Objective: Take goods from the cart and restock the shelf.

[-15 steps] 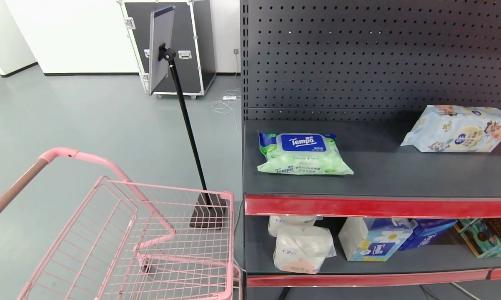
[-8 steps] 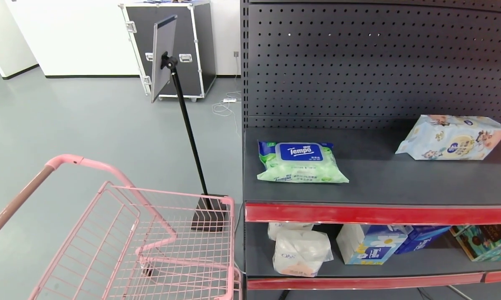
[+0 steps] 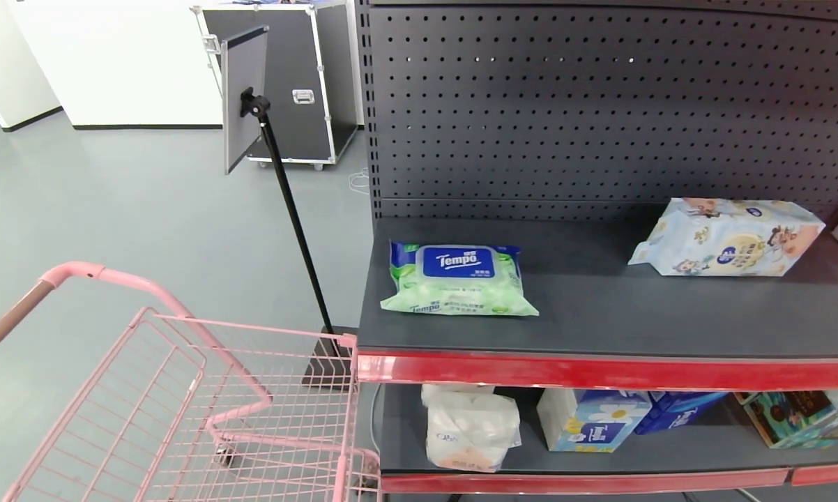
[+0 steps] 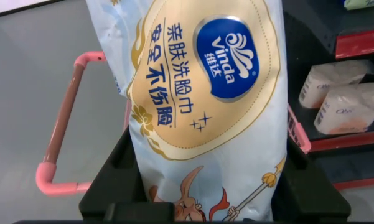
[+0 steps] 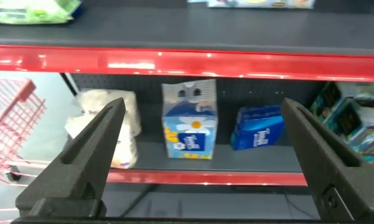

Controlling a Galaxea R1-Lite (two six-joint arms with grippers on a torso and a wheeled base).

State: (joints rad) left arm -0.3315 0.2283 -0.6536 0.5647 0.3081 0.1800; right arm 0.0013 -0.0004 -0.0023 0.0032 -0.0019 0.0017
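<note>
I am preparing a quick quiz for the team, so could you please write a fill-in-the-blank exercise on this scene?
1. The left pincer is shut on a tissue pack; the cart behind it is ____.
2. The right pincer stands ____, facing a blue tissue box.
3. The green wet-wipe pack lies on the ____ shelf.
Missing words: pink; open; upper.
</note>
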